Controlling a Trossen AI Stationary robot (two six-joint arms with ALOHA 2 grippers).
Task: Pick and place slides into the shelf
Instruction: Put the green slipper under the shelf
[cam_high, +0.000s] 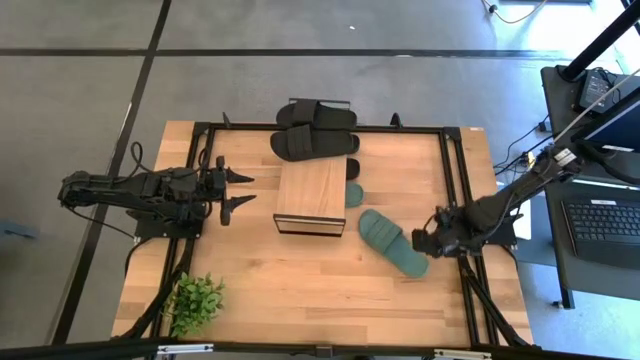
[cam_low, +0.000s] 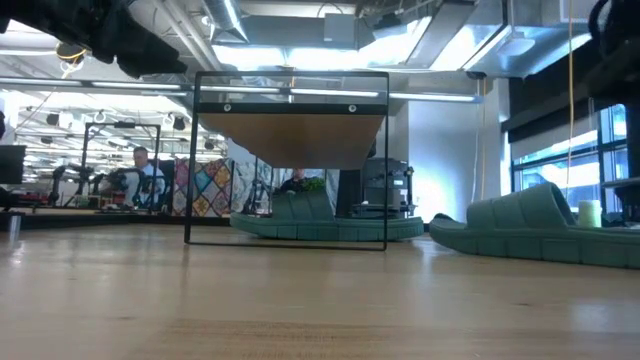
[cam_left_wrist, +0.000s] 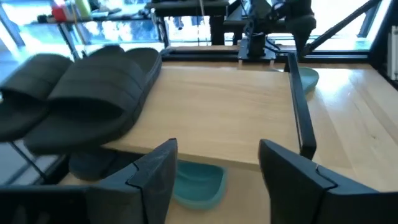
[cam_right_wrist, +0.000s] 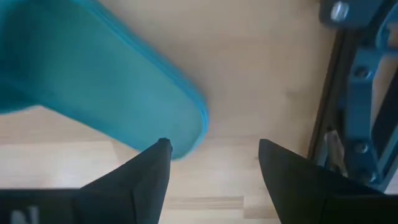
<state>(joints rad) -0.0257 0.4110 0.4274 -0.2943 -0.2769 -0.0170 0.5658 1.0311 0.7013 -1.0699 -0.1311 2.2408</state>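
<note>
The shelf (cam_high: 312, 190) stands mid-table, a light plank on a thin black frame (cam_low: 290, 140). Black slides (cam_high: 315, 130) lie piled at its far end, and the nearest rests on the plank (cam_left_wrist: 93, 93). One green slide lies under the shelf (cam_low: 330, 222), its end poking out on the right (cam_high: 353, 193). The other green slide (cam_high: 392, 240) lies flat on the table to the shelf's right. My left gripper (cam_high: 240, 192) hovers open, left of the shelf and facing it (cam_left_wrist: 217, 168). My right gripper (cam_high: 425, 240) is open above that slide's right end (cam_right_wrist: 211, 155). My right gripper points down at the green slide's rounded end (cam_right_wrist: 186, 124). One fingertip (cam_right_wrist: 160, 152) shows right at that end's edge. Whether it touches the slide cannot be told.
A small potted plant (cam_high: 195, 300) stands near the table's near left corner. A black frame rail (cam_high: 455, 200) runs along the table's right side, close behind my right gripper. Bare wood lies between the shelf and the near edge.
</note>
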